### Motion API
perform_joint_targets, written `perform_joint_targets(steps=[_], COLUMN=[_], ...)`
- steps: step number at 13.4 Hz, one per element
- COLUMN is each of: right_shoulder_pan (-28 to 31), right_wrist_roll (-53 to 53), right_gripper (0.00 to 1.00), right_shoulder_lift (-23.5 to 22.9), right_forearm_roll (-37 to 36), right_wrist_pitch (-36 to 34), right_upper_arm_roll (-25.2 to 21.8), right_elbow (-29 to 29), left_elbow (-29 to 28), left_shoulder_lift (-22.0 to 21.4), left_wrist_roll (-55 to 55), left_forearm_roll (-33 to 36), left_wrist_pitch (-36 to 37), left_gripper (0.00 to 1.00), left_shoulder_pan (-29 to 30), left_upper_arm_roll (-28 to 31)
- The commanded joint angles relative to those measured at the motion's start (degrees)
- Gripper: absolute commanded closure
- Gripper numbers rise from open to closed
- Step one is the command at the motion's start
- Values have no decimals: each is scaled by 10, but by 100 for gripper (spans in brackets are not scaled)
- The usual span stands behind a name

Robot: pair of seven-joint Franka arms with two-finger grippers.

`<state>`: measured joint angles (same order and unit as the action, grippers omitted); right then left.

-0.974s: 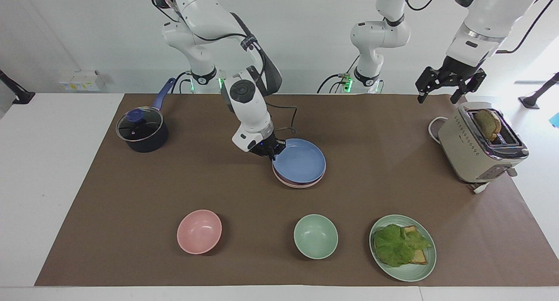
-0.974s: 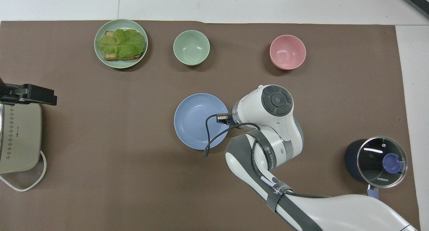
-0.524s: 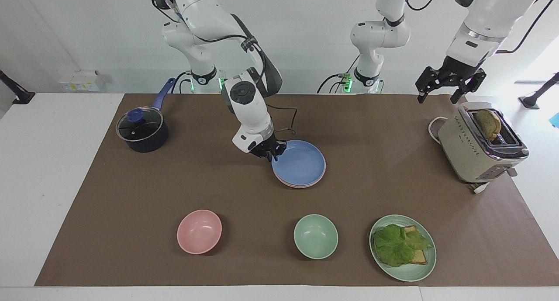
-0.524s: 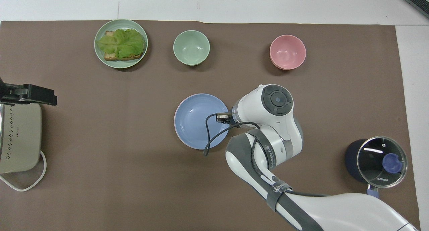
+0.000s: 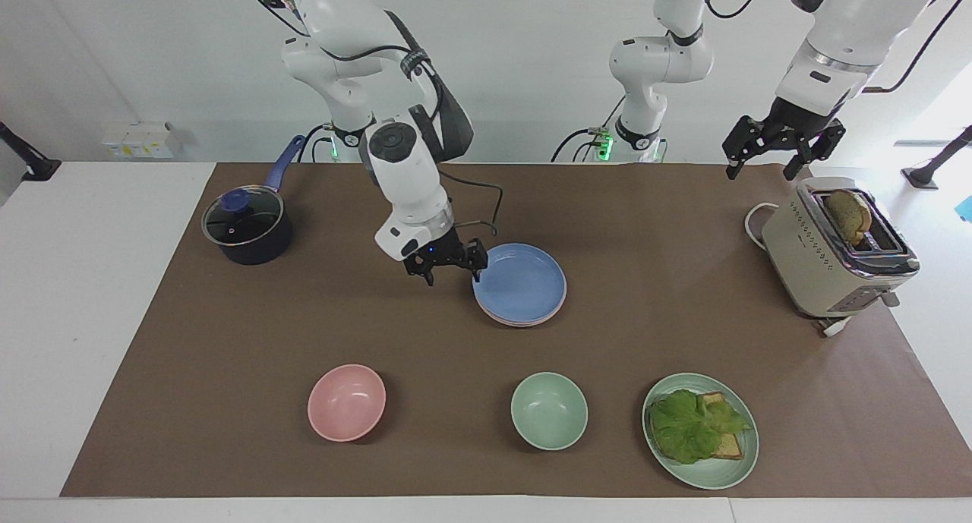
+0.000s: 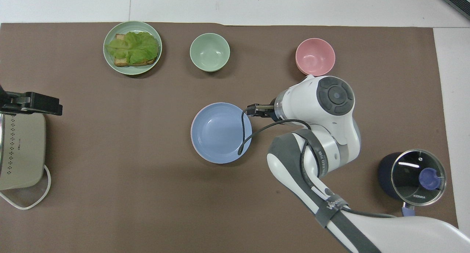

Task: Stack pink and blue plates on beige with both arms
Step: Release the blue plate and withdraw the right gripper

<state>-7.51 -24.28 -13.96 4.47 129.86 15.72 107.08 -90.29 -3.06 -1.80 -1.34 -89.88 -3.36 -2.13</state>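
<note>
The blue plate [image 5: 521, 281] [image 6: 220, 132] lies on top of a stack in the middle of the brown mat. Under it the pink plate shows only as a thin rim [image 5: 522, 322] [image 6: 192, 130]. The beige plate is hidden beneath them. My right gripper [image 5: 452, 269] [image 6: 258, 110] hangs open and holds nothing. It is just beside the blue plate's rim, toward the right arm's end of the table. My left gripper [image 5: 764, 168] [image 6: 32, 102] waits open, raised over the mat's edge next to the toaster.
A beige toaster [image 5: 835, 251] holding a bread slice stands at the left arm's end. A lidded dark pot [image 5: 247, 228] stands at the right arm's end. Farthest from the robots are a pink bowl [image 5: 346, 401], a green bowl [image 5: 548, 411] and a green plate [image 5: 727, 471] with lettuce and toast.
My right gripper opened and let go of the blue plate, which settled flat on the stack. It then drew back toward the right arm's end. The left arm stayed still.
</note>
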Motion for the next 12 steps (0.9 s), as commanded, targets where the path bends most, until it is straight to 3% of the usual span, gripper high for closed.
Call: perform_joint_targets(steps=[1,4,8,12], right_shoulder_pan=[41,65,67,73], right_wrist_roll=[0,-2,-7,-5], right_gripper=[0,0,0,0], right_shoulder_lift=[52,86,98,144], right_forearm_roll=[-37,-64,-77,-65], right_wrist_pitch=[-51,-98,-217,-255], right_upper_arm_roll=[5,0,-2,-26], right_elbow=[4,-12,-100,-119], left_elbow=[-4,-4,-4,-4], left_shoulder_lift=[-8,-8,-8,-8], left_wrist_roll=[6,6,6,6], left_forearm_roll=[6,6,6,6], left_wrist_pitch=[8,8,8,8], left_gripper=[0,0,0,0], left_shoulder_pan=[5,5,5,5], left_upper_arm_roll=[-2,-2,-2,-2])
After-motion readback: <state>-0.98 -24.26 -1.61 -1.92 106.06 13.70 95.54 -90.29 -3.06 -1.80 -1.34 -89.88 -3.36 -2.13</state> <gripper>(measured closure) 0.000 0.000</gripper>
